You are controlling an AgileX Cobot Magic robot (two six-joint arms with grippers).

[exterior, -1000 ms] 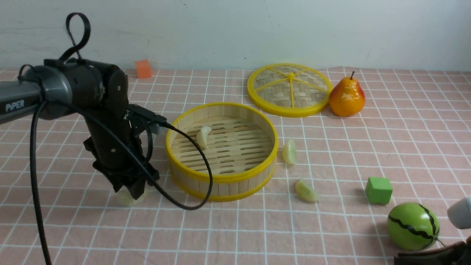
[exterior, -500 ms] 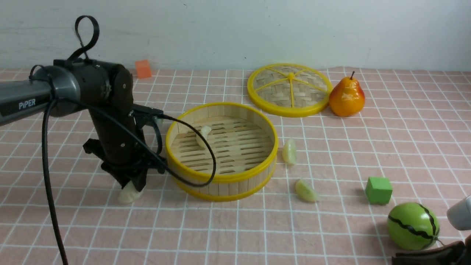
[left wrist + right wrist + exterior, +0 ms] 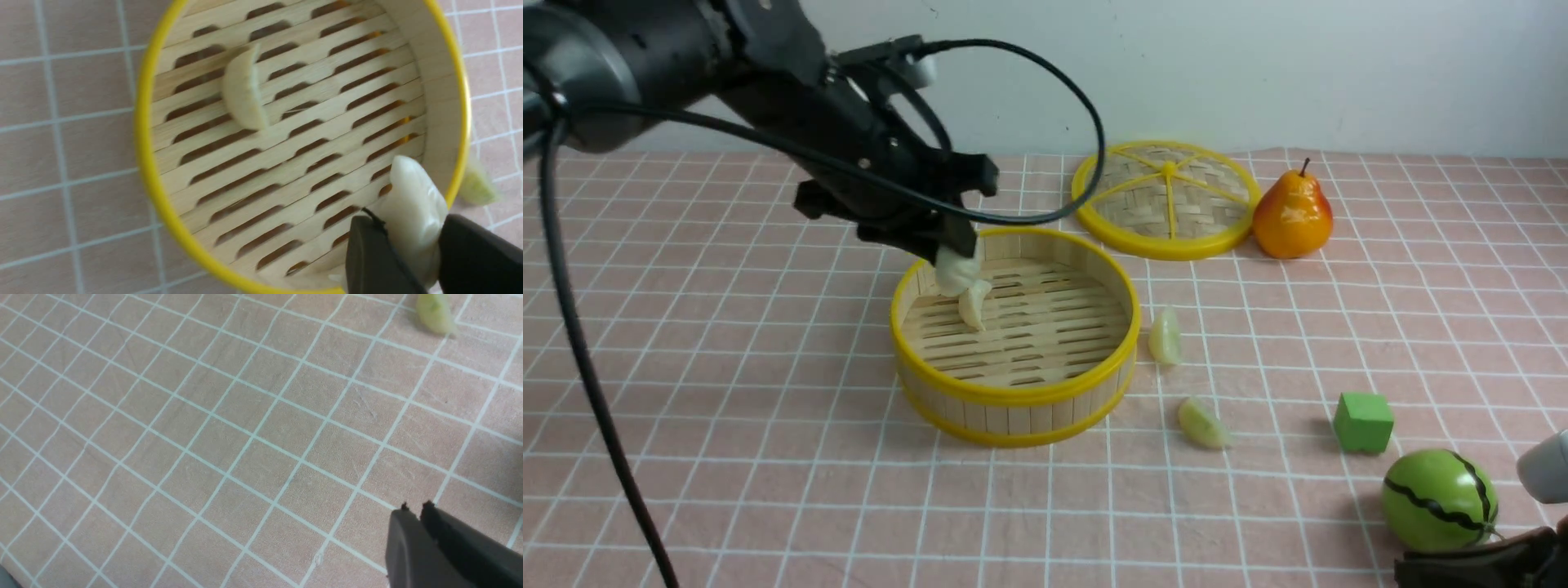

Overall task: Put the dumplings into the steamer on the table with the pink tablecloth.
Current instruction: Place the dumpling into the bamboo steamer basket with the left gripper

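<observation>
Now cream dumpling point(image 3: 414, 212) btwn L gripper point(image 3: 412, 245) tips, gripped, above steamer point(image 3: 1017, 396); R gripper point(image 3: 414, 510) closed.

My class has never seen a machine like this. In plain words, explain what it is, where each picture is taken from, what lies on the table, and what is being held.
This is a robot with two arms, each with an end effector for grasping. The front view looks forward from between the arms; the other two current pictures come from cameras on its wrists.

On the pink tablecloth stand the steamer, holding one pale dumpling, its lid, a pear, a green block and a toy melon. Two greenish dumplings lie beside the steamer.

The left end effector grips a white dumpling over the steamer. The right one holds nothing.
</observation>
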